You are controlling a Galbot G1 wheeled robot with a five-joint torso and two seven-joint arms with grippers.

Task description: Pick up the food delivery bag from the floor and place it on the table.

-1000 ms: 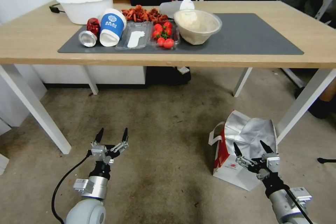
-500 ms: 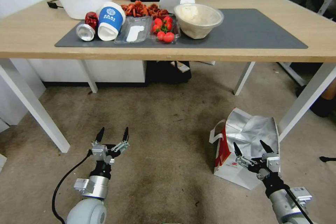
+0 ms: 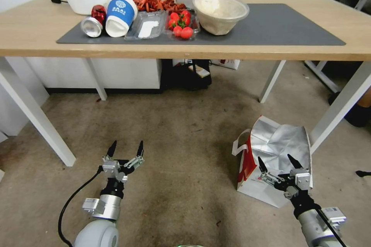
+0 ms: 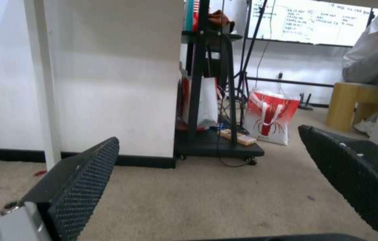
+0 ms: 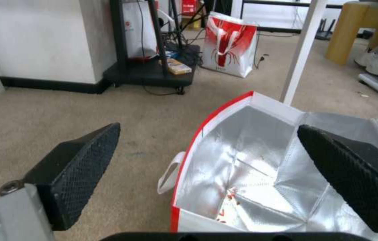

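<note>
- Fingers on the left gripper [image 3: 126,149] are spread wide and hold nothing; it hangs low over the floor [image 3: 181,131], well apart from the bag.
- Food delivery bag [image 3: 270,158] stands on the floor near a table [image 3: 34,42] leg, mouth up (silver inside), leaning a little.
- Right gripper [image 3: 279,162], fingers also spread, is just above the bag's near rim, so it is the nearer one.

The left claw [image 4: 207,174] hangs low over the floor [image 4: 198,201], its two black ribbed fingers [image 4: 86,177] spread wide with nothing between them. Beyond them a white worktop leg [image 4: 46,83] stands before a white wall. Farther off, a black wheeled rack [image 4: 211,100] stands just beside a red-and-white lobster-print bag [image 4: 269,120].
</note>
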